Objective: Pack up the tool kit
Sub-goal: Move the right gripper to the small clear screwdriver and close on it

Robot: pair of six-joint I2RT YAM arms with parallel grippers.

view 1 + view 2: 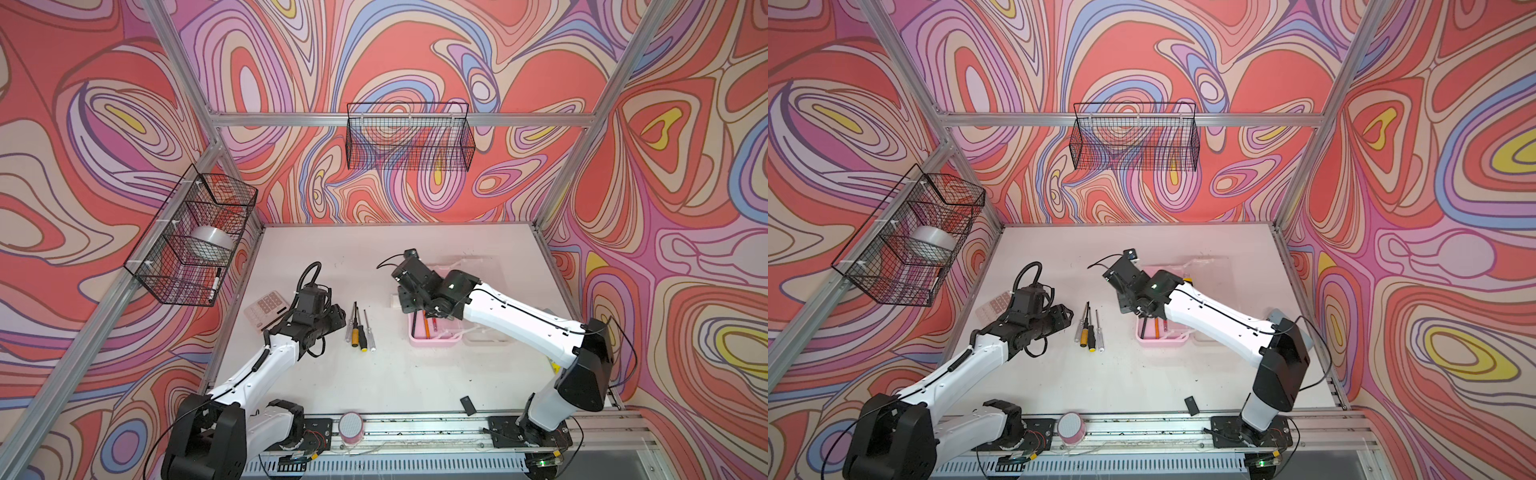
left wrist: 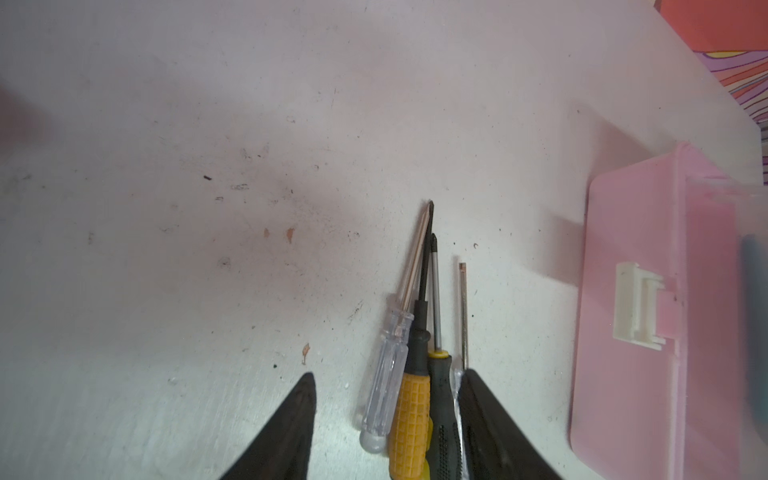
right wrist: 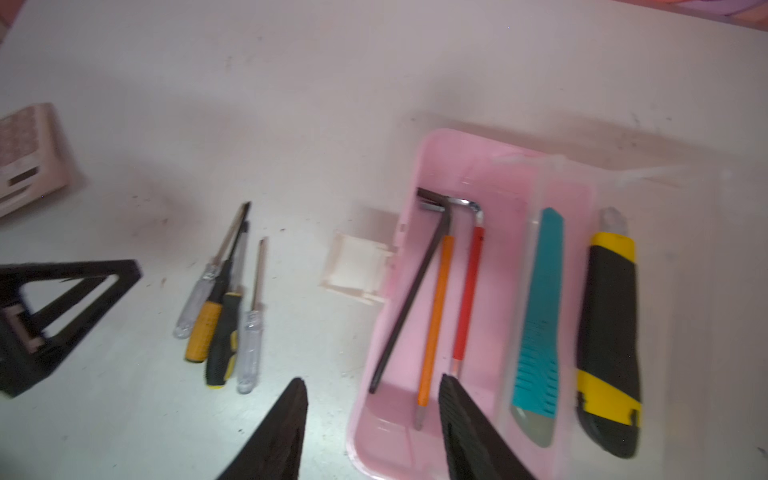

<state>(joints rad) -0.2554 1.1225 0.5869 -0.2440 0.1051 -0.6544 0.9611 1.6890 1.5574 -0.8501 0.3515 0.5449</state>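
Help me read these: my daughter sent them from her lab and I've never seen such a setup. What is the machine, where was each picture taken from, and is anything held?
Two robot arms stand at a white table, each ending in a two-fingered gripper. Two pictures look down from overhead; two come from wrist cameras. The left gripper hangs open over four screwdrivers lying together. The right gripper hangs open over a pink box containing hex keys. Two knives lie beside those, seemingly on the clear lid. A calculator sits beside the left arm. Nothing is held.

no text, label, brand or number is legible on anything in these views.
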